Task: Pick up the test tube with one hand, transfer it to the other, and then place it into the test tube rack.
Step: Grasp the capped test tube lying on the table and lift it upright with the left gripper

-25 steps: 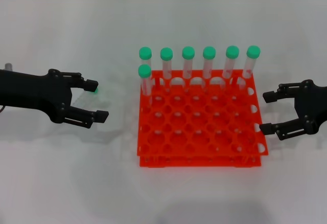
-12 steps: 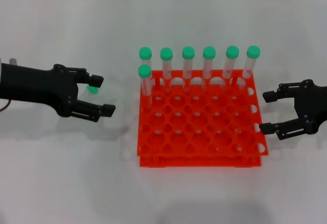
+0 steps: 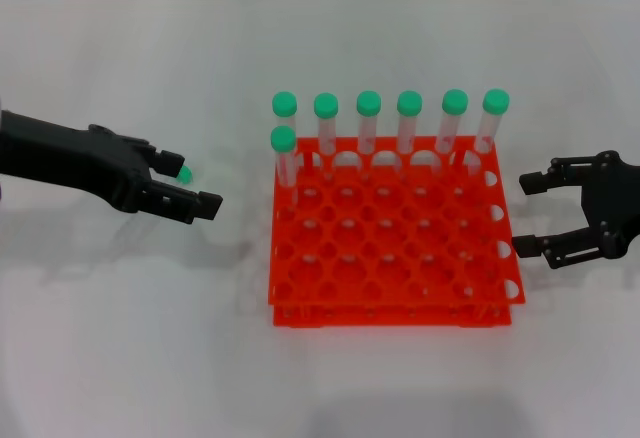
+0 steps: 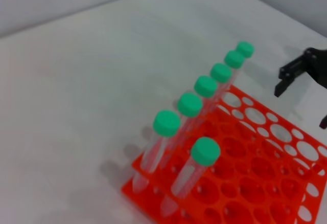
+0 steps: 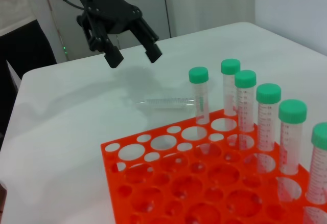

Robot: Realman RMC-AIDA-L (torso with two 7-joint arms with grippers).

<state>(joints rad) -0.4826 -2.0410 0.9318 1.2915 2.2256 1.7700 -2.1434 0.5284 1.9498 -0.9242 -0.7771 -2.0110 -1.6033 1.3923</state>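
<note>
The orange rack [image 3: 392, 233] sits nearest, seven capped tubes standing in its far rows. To its right the right gripper [image 3: 531, 214] waits with jaws wide, likely for the handover. To the rack's left, the left gripper [image 3: 194, 186] hangs open above the lying tube [image 5: 168, 102], seemingly lining up to grasp it.

The test tube rack [image 3: 395, 233] fills the middle of the tabletop [image 3: 130, 348], and seven capped tubes [image 3: 411, 121] stand upright along its far row and far-left corner, blocking any low pass there, while the nearer rows of holes lie open from above. The left end effector [image 3: 195, 183] hangs with fingers spread over the lying test tube [image 5: 168, 102], with bare tabletop between it and the rack's left edge. The right end effector [image 3: 530, 214], also spread, hovers just beside the rack's right edge.
</note>
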